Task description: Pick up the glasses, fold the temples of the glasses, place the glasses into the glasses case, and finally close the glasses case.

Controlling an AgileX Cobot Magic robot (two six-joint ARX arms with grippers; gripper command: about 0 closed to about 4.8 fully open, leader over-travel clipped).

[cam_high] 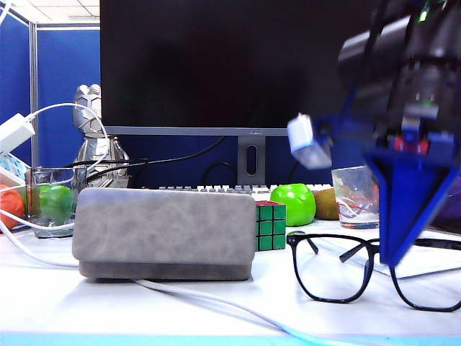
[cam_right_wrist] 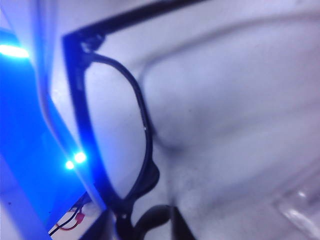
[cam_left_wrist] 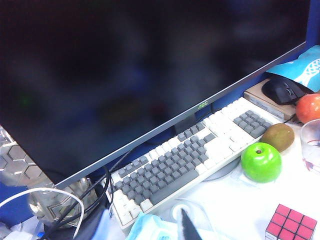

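Observation:
The glasses (cam_high: 333,270) stand on the white table at the front right, black-framed, with their temples (cam_high: 439,244) unfolded. My right gripper (cam_high: 396,252) has come down on them from above, its blue finger in front of the bridge. In the right wrist view the frame (cam_right_wrist: 80,90) runs between the fingers of the right gripper (cam_right_wrist: 140,227), which are still apart, and a temple (cam_right_wrist: 145,12) stretches away. The glasses case (cam_high: 164,232), grey and closed, lies left of centre. My left gripper (cam_left_wrist: 147,230) hangs near the keyboard, fingers apart and empty. It does not show in the exterior view.
A Rubik's cube (cam_high: 271,225), a green apple (cam_high: 293,203), a kiwi (cam_high: 326,204) and a drinking glass (cam_high: 356,196) stand behind the glasses. A white cable (cam_high: 216,303) runs across the front of the table. A keyboard (cam_left_wrist: 190,155) lies under the monitor, and a light blue tissue pack (cam_left_wrist: 155,230) lies below the left gripper.

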